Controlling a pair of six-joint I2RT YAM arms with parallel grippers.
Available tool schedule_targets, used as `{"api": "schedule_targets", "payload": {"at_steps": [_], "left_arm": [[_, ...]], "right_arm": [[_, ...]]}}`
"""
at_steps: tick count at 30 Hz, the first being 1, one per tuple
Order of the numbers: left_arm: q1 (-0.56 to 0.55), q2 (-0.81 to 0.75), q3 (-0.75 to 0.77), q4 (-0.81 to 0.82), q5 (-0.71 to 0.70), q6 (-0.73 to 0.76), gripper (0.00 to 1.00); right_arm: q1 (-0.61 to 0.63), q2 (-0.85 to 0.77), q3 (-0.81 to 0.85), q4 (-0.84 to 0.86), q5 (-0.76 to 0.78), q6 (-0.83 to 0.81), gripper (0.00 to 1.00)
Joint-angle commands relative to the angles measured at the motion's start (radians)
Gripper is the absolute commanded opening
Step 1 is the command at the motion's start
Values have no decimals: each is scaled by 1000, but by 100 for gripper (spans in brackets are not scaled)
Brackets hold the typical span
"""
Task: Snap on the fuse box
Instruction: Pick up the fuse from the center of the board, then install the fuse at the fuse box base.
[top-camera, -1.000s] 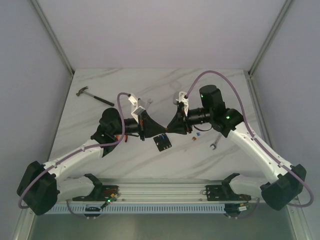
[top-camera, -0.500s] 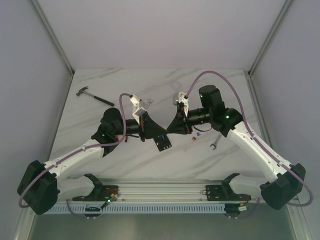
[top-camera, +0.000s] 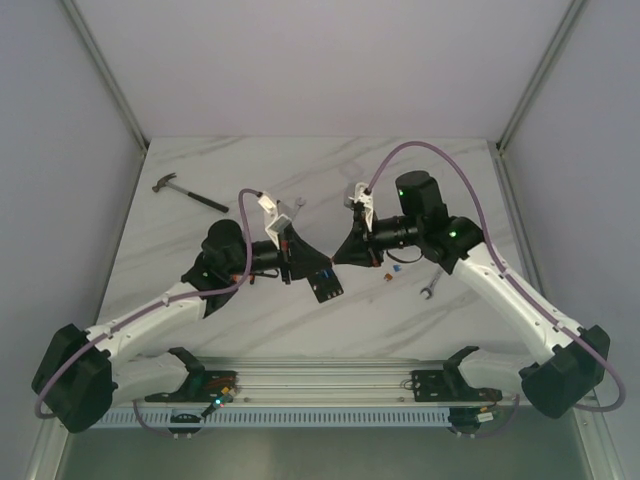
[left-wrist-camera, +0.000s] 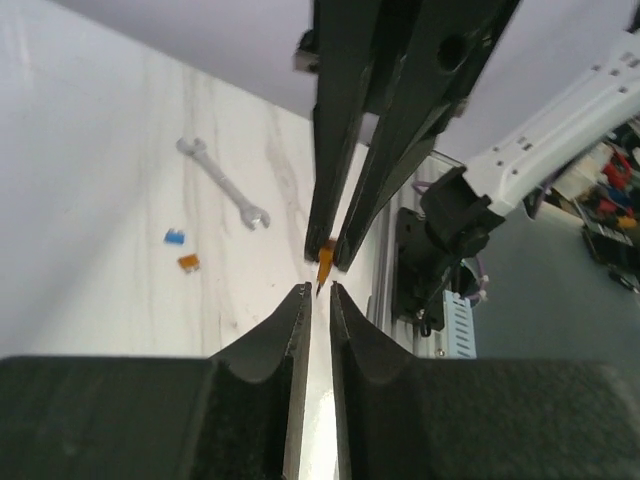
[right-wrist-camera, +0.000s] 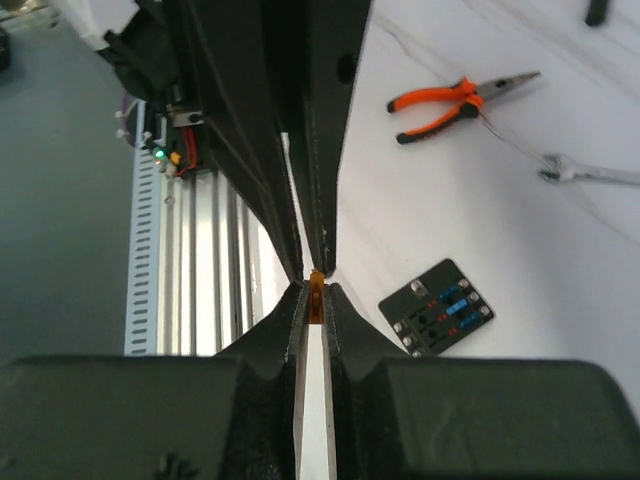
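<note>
Right wrist view showed the right gripper (right-wrist-camera: 315, 305) nipped almost closed on an amber fuse (right-wrist-camera: 316, 285), tip to tip with the slightly parted left gripper (left-wrist-camera: 318, 292). The fuse box (right-wrist-camera: 437, 306) lay flat beneath both tips, off the right gripper's right finger, long axis skewed to it.

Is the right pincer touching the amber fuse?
Touching. The right wrist view shows the amber fuse pinched between the fingertips of the right pincer, with no gap on either side.
</note>
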Motion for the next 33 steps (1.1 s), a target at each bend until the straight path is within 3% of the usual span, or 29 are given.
{"api": "schedule_targets", "payload": {"at_steps": [1, 5, 9, 19, 33], "left_arm": [[1, -50, -82, -40, -190, -65, 25], [2, -69, -195, -37, -345, -204, 37], [2, -71, -283, -66, -505, -335, 43], [2, 83, -340, -17, -601, -506, 50], [2, 312, -290, 58, -597, -594, 51]], "right_arm": [[24, -7, -42, 51, 181, 120, 0], [83, 0, -103, 112, 392, 225, 0], [156, 27, -161, 163, 592, 325, 0], [338, 135, -261, 283, 1023, 509, 0], [396, 281, -287, 373, 1191, 617, 0]]}}
